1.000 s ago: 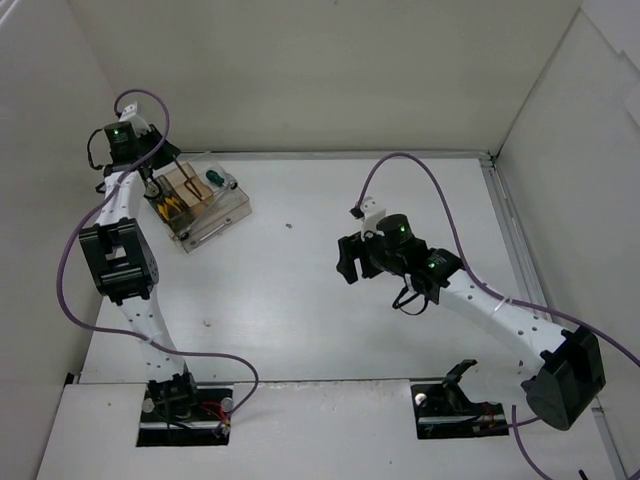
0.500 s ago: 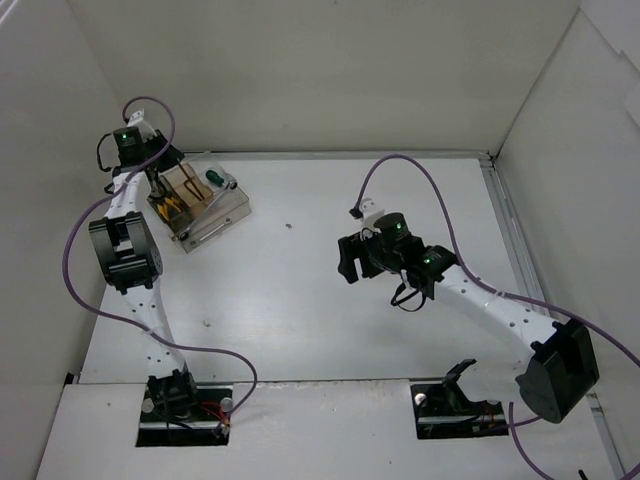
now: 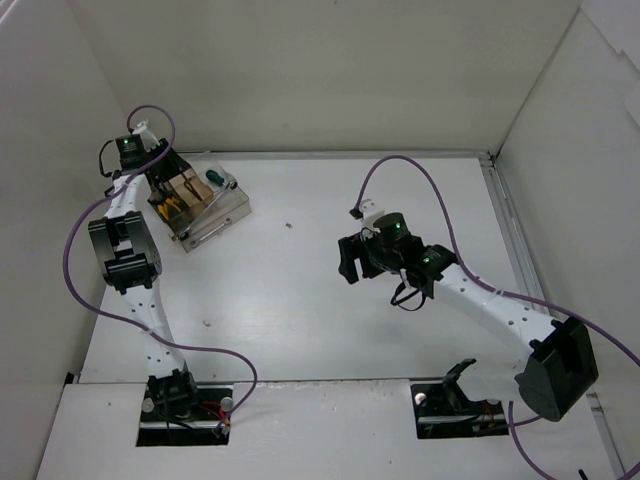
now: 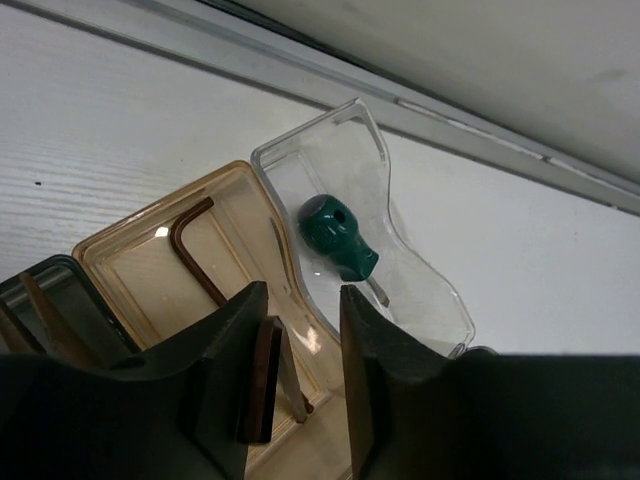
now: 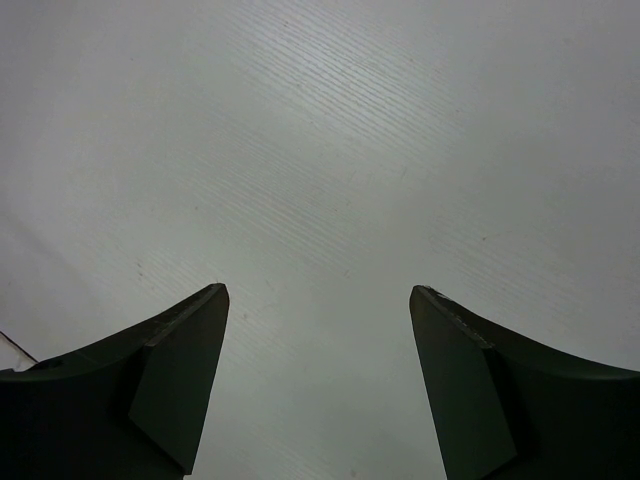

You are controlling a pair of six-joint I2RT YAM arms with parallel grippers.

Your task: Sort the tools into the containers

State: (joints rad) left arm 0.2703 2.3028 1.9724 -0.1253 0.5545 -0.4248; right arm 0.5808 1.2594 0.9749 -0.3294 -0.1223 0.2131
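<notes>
Where left hand (image 4: 300, 296) blocks tray (image 4: 372, 135), screwdriver (image 4: 335, 235) shaft barely visible

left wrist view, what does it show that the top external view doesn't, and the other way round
Only the left wrist view: the narrow gap between the left claw fingers.

Only the top external view: the yellow-handled pliers, a silver wrench lying across the tray, and the right claw far off to the right.

Both: the clear organiser tray, the green screwdriver handle and the dark L-shaped hex key lying in it.
</notes>
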